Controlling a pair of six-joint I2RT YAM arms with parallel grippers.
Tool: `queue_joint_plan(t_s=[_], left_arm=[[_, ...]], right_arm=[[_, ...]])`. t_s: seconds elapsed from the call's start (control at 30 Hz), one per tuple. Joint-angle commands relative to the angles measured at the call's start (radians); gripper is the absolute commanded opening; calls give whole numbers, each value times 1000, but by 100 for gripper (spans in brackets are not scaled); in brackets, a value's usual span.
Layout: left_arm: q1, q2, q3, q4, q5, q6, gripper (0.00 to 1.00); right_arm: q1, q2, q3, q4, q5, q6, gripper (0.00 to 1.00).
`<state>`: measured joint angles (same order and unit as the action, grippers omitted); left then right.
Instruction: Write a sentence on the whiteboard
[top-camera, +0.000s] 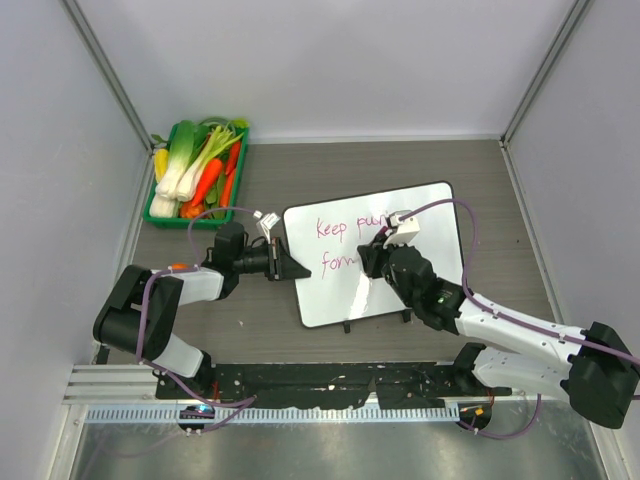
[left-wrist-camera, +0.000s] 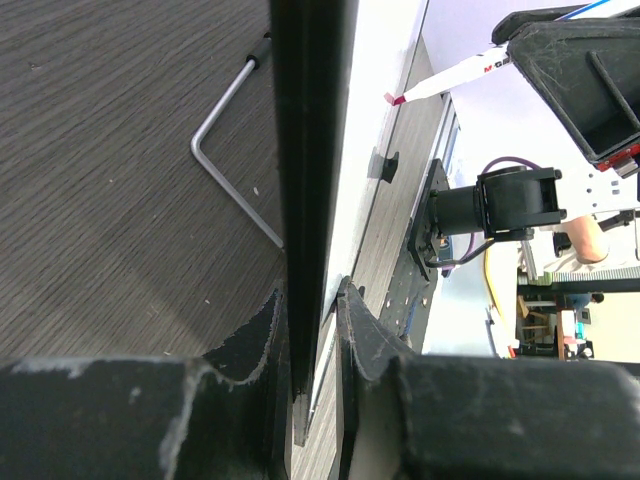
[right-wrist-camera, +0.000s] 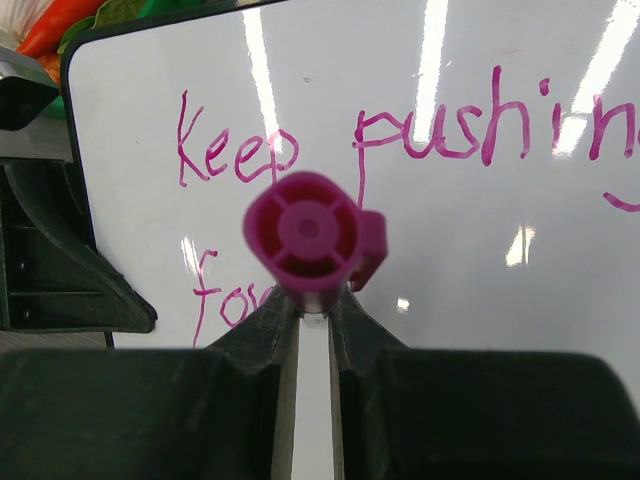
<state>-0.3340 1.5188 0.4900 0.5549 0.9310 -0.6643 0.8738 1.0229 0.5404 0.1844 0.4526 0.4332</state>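
Clenching a magenta marker (right-wrist-camera: 305, 235), the right gripper (right-wrist-camera: 314, 312) is holding it over the whiteboard (top-camera: 385, 295), which is resting mid-table on the dark table (top-camera: 330, 170), showing "Keep pushing" and "for", while the left gripper (left-wrist-camera: 312, 300) is pinching the board's left edge.

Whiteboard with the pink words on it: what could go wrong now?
The right gripper, shut on the magenta plastic marker, hangs over the fresh pink writing, so it might smear the words. The left gripper pinches only the thin edge of the flat white black-rimmed whiteboard; a hard press with the marker could make the board slip or tip.
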Motion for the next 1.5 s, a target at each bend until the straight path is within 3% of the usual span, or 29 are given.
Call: queue_joint_plan(t_s=[0.0, 0.67, 0.97, 1.13, 1.47], left_arm=[[-22, 34, -11, -138, -192, 118, 0], [-23, 34, -10, -139, -193, 120, 0], [-23, 34, -10, -141, -193, 118, 0], [-23, 32, -11, -141, -193, 120, 0], [-23, 32, -11, -141, -193, 121, 0]], right_arm=[[-7, 3, -13, -37, 11, 10, 1], [-29, 29, 65, -31, 81, -74, 1], [-36, 59, 107, -2, 31, -65, 1], [-39, 3, 89, 21, -54, -53, 1], [-91, -47, 43, -13, -74, -24, 1]])
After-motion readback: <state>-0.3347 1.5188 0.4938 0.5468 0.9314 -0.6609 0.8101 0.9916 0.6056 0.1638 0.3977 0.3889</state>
